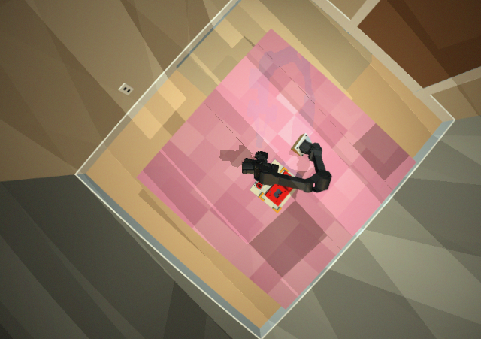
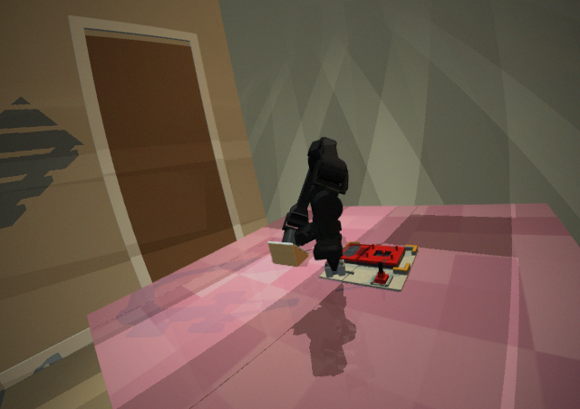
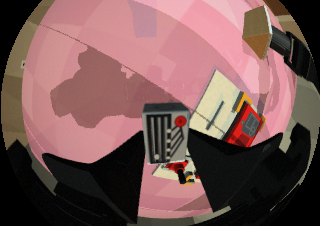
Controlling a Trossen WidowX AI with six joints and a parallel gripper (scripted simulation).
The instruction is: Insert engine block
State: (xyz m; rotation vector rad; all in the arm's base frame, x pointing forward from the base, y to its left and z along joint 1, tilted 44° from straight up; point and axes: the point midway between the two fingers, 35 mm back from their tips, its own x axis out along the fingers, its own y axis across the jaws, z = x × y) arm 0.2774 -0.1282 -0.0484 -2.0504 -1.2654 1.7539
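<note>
The engine block [image 3: 164, 134] [image 2: 337, 270] is a small grey block with dark slots and a red dot on top. My gripper [image 3: 165, 134] [image 2: 333, 263] [image 1: 251, 166] points straight down and is shut on it, low at the left corner of the cream base board [image 2: 362, 278] [image 3: 218, 101] [image 1: 255, 188]. The red car body [image 2: 370, 255] [image 1: 271, 198] [image 3: 235, 136] lies flat on the far side of that board, with a dark opening [image 2: 387, 253] [image 1: 277, 192] in its middle. In the overhead view the arm hides the block.
A small red stand with a dark upright peg [image 2: 381, 276] sits on the board's front edge. Orange corner marks [image 2: 411, 248] frame the red car body. The arm's tan base block [image 2: 286, 253] [image 1: 300, 143] [image 3: 256, 29] stands just left of the board, all on the pink table top [image 2: 421, 339].
</note>
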